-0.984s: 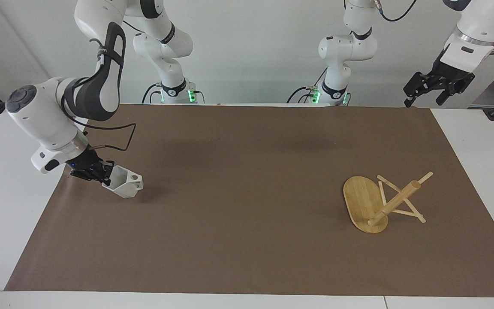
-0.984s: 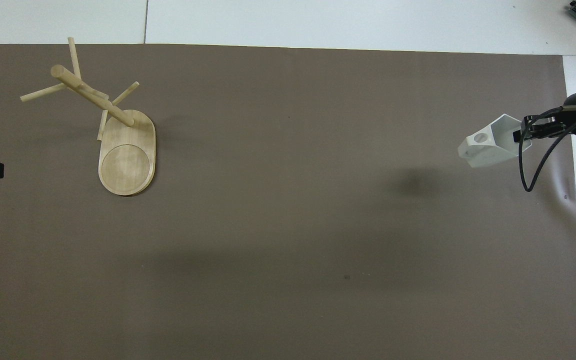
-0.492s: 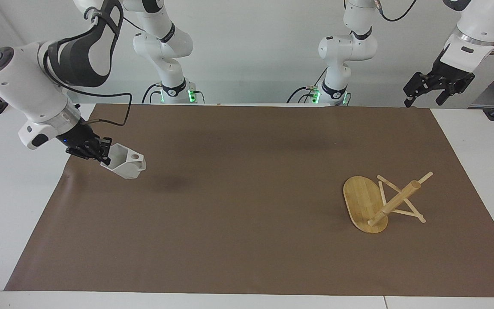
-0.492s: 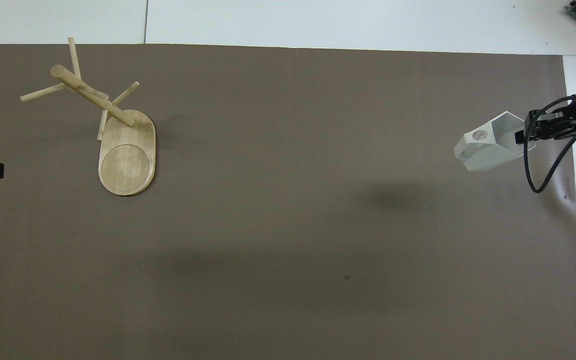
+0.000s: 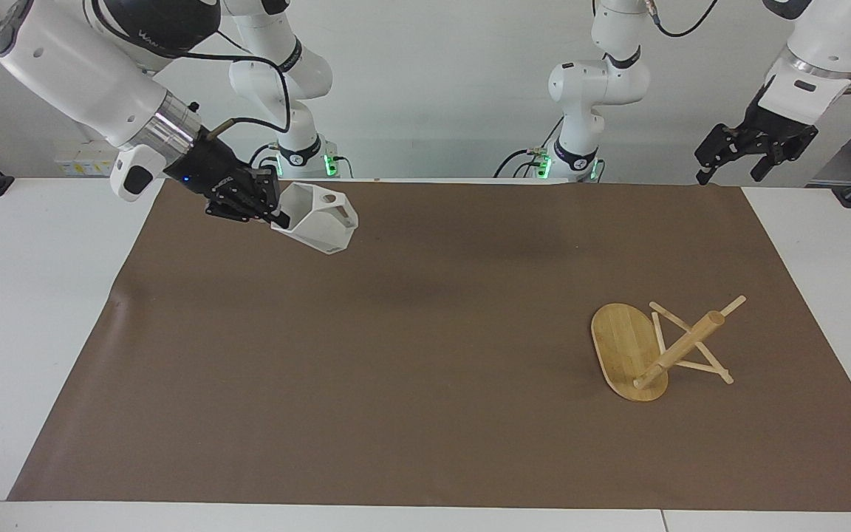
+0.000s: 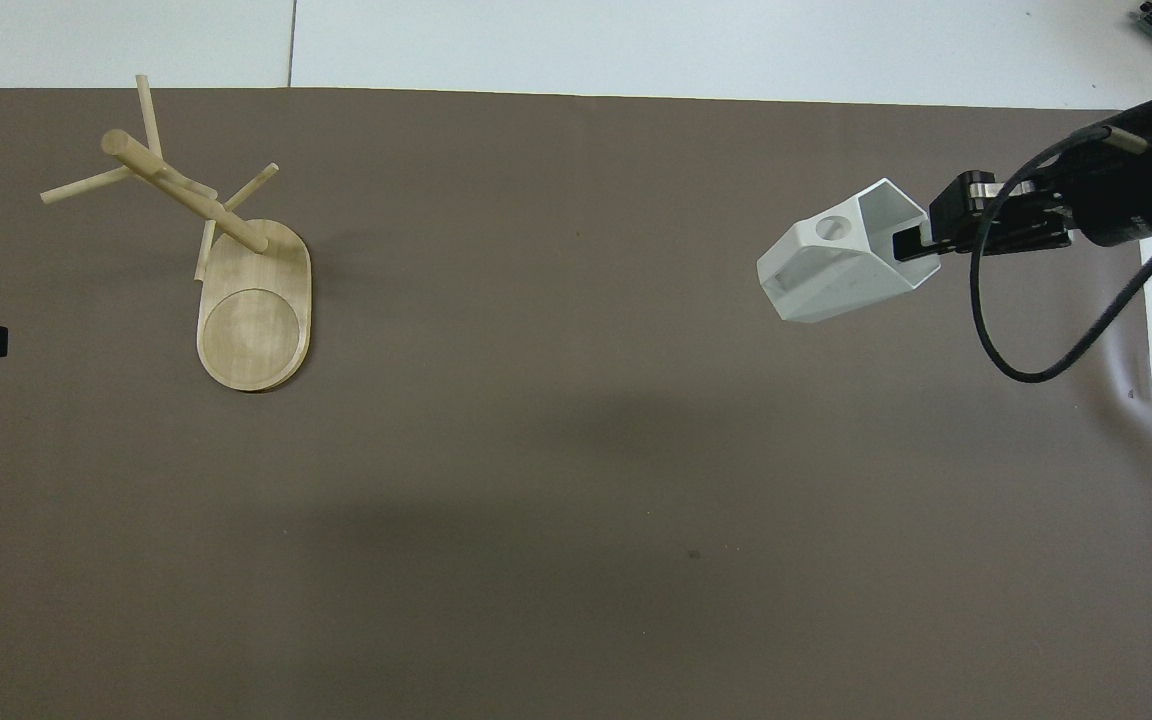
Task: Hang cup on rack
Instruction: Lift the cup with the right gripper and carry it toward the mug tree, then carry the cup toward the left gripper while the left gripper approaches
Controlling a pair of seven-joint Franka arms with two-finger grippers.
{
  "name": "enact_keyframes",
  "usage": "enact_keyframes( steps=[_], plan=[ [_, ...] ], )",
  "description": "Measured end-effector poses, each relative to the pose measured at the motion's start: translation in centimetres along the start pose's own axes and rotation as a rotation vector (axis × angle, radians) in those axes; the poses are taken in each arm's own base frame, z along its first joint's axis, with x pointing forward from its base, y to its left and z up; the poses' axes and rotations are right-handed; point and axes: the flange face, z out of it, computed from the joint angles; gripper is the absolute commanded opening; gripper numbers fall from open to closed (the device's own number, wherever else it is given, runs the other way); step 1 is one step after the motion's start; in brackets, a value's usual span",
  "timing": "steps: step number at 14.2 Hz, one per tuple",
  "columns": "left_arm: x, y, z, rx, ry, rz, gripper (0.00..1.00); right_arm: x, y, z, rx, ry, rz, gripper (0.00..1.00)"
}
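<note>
Right end effector (image 5: 275, 209) is clamped on the rim wall of the small matte white faceted cup (image 5: 317, 219), one finger inside the mouth, one outside. Cup is up in the air, tipped on its side, tapered base pointing toward the left arm's end, blocky handle with the round hole on top. It hangs over the brown mat (image 5: 425, 414) near the right arm's end of the counter (image 5: 19, 295); a soft shadow sits on the mat below it.

Light bamboo mug rack (image 5: 651, 347) with flat oval base, thick round post and thin crossed pegs stands upright on the mat, close to the left arm's end and toward the counter edge away from the robots. Nothing on its pegs. Cup and rack well apart.

Left arm waits: left end effector (image 5: 737, 161) hangs with fingers spread, holding nothing, over the counter at the left arm's end, about midway between the robots' edge and the far edge.
</note>
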Motion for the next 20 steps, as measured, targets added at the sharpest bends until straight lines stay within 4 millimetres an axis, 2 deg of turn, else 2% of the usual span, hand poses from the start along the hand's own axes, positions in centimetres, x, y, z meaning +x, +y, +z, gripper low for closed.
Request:
enact_keyframes(
  steps=[4,7,11,14,20],
  plan=[
    [-0.1,0.0,-0.1,0.000,0.003,-0.001,1.00,0.2,-5.1,2.0,0.116,0.036,-0.045,0.00],
    [-0.1,0.7,-0.2,-0.007,0.005,-0.073,1.00,0.2,-6.5,3.2,0.212,0.044,-0.039,0.00],
    [-0.2,3.2,-0.2,-0.124,-0.017,-0.264,1.00,-0.2,-7.9,5.3,0.330,0.076,0.001,0.00],
    [0.1,6.1,-0.3,-0.211,-0.028,-0.451,1.00,-0.8,-9.5,7.7,0.405,0.103,0.036,0.00],
    [0.3,10.2,-1.0,-0.354,-0.104,-0.877,1.00,-2.1,-14.1,12.4,0.492,0.164,0.063,0.00]
  ],
)
